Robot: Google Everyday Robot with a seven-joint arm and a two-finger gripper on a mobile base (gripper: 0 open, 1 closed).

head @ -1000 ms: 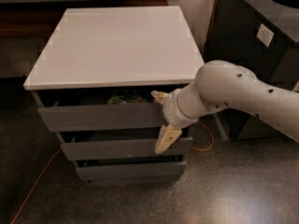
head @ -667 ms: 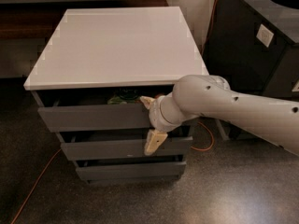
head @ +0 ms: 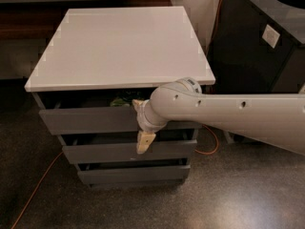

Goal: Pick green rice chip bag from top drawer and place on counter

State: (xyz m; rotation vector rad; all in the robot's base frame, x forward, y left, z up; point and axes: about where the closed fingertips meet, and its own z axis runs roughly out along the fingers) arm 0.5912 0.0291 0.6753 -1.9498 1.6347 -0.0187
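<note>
Although the top drawer (head: pixel 86 120) stands slightly open beneath the overhanging bench (head: pixel 124 46), its inside lies mostly in shadow, and little of what it holds can be made out. The green rice chip bag (head: pixel 122 100) is in that drawer, near the middle of the gap behind the drawer front. It shows only as a small, crumpled, bright green patch, and no logo or lettering can be read. Its right side is hidden behind the gripper (head: pixel 142 123), which sits against the drawer front just beside the bag.

The fingers are spread apart and pinch nothing. The upper finger (head: pixel 138 104) is at the top edge of the drawer front, and the lower finger (head: pixel 145 142) hangs in front of the second drawer (head: pixel 95 152). Whether the upper finger touches the bag cannot be told.

The pale arm (head: pixel 228 113) reaches in from the right, where the frame edge cuts it off, and it covers the right part of the drawer front. An orange cable (head: pixel 212 144) passes behind it on the floor. The black cabinet (head: pixel 257 56) is also cropped at the right.
</note>
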